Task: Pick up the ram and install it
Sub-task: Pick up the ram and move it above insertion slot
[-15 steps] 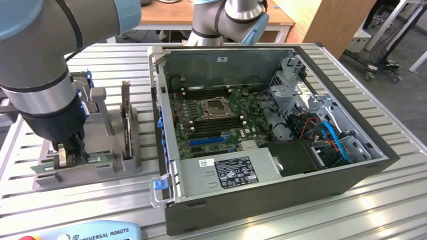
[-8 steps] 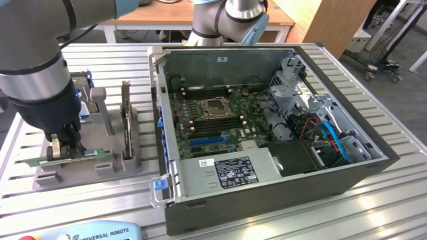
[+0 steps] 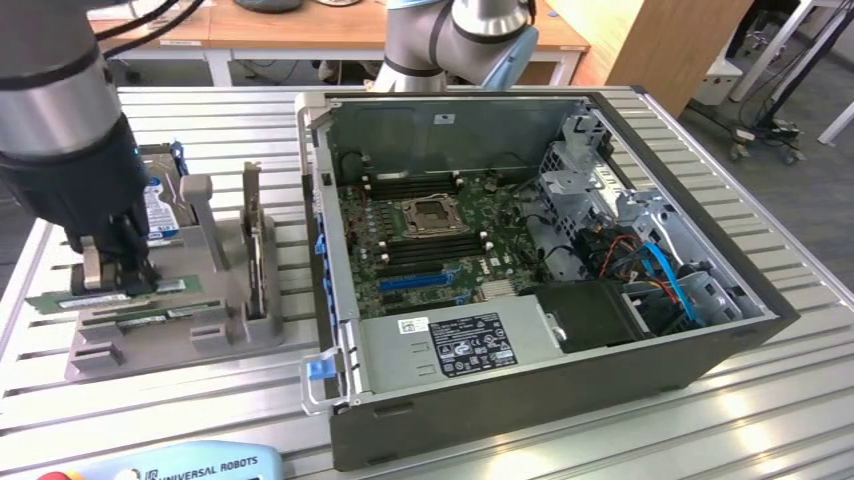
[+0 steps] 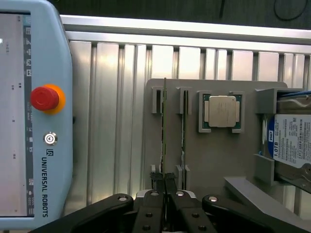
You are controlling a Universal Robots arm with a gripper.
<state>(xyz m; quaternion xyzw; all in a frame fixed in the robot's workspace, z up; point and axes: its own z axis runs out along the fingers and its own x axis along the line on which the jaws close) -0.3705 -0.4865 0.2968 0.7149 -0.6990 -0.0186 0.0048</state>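
Observation:
The ram (image 3: 80, 299) is a thin green stick held on edge above a grey holder (image 3: 134, 350) at the exterior view's left. In the wrist view the ram (image 4: 164, 126) shows edge-on as a thin line running away from the fingers. My gripper (image 3: 118, 285) reaches down over it, and its black fingers (image 4: 154, 204) are shut on about the middle of the stick (image 4: 164, 178). A second stick (image 4: 183, 131) stands in a slot of the holder. The open computer case (image 3: 334, 400) lies to the exterior view's right, with its motherboard (image 3: 400, 250) facing up.
A square silver processor (image 4: 221, 110) sits in a pocket of the holder, beside a hard drive (image 4: 291, 141). A dark card (image 3: 251, 240) stands upright on the holder. A teach pendant (image 4: 29, 111) with a red stop button lies on the slatted metal table (image 3: 747, 400).

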